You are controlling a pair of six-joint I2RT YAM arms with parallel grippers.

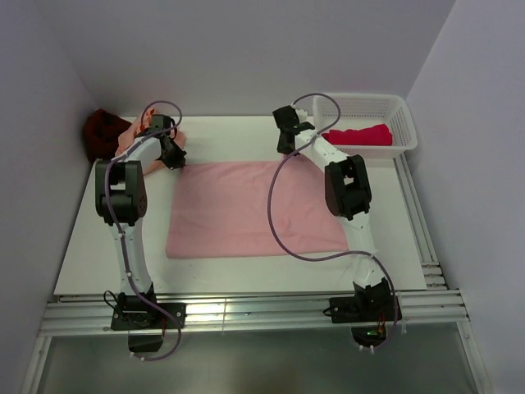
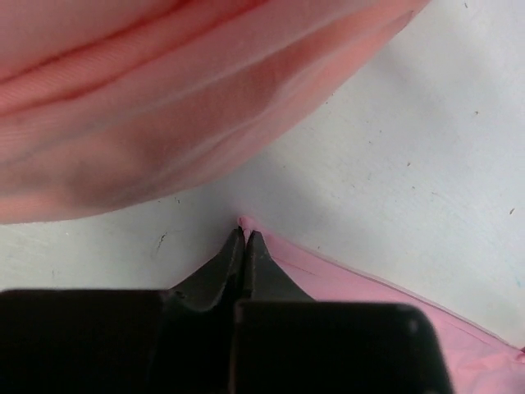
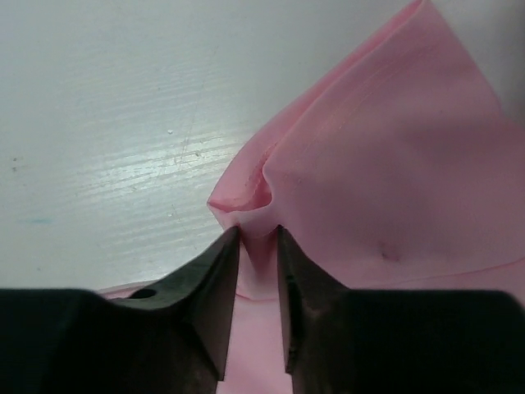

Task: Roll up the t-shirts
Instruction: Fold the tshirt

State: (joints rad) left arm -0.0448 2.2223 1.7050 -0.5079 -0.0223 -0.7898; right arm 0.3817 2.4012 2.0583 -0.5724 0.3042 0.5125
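Shirt (image 1: 254,209): far-left corner pinched in left gripper (image 2: 246,233), jaws together. Far-right corner gripped by right gripper (image 3: 258,232), jaws slightly apart. Pink, flat, rectangular.

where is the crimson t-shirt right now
In the top view the crimson t-shirt lies inside the white basket at the far right corner of the table, right of the spread light pink t-shirt.

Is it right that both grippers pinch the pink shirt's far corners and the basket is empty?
Not quite: the basket holds a red shirt, as the top view shows. The left gripper and right gripper do pinch the pink shirt's far corners.
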